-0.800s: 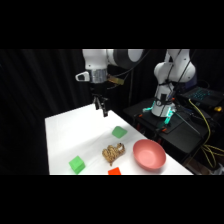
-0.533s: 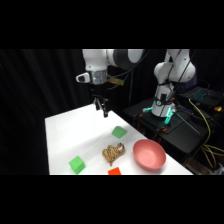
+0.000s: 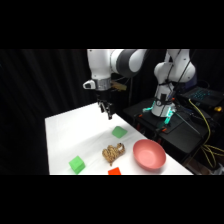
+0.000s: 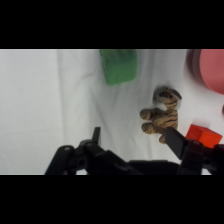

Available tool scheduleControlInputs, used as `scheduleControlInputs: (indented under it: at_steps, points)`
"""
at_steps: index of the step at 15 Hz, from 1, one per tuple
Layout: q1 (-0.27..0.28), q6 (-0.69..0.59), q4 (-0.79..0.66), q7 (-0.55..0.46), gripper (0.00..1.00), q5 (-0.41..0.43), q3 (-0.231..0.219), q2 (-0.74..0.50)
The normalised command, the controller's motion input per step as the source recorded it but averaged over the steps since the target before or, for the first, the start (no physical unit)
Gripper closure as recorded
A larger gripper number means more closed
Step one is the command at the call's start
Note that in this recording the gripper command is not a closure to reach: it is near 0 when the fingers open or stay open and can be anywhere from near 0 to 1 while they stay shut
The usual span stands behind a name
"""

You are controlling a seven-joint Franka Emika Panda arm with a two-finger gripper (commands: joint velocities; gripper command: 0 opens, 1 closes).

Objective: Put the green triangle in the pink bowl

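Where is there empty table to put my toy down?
The far-left stretch of the table, behind the lime-green cube, is bare. It's crowded near the front right: green triangle, tiger toy, red block and pink bowl sit close together.

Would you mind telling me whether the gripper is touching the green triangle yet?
Apart. The side view shows the gripper hanging above the table, with bare white surface between it and the green triangle.

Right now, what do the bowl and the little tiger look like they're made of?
The bowl looks like smooth plastic, possibly ceramic: even salmon-pink, no visible texture. The tiger looks like soft plush, or maybe rubbery: rounded, lumpy limbs with tan and dark stripes.
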Motion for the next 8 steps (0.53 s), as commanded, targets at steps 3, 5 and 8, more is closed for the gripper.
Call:
scheduleControlInputs:
  at_steps: [3, 5, 8]
  points:
    - [-0.052, 0.21, -0.37, -0.04, 0.00, -0.033, -0.026, -0.20]
    - [-0.039, 0.20, -0.30, -0.07, 0.00, -0.019, -0.015, -0.12]
    - [-0.037, 0.19, -0.22, -0.12, 0.00, 0.026, -0.007, -0.05]
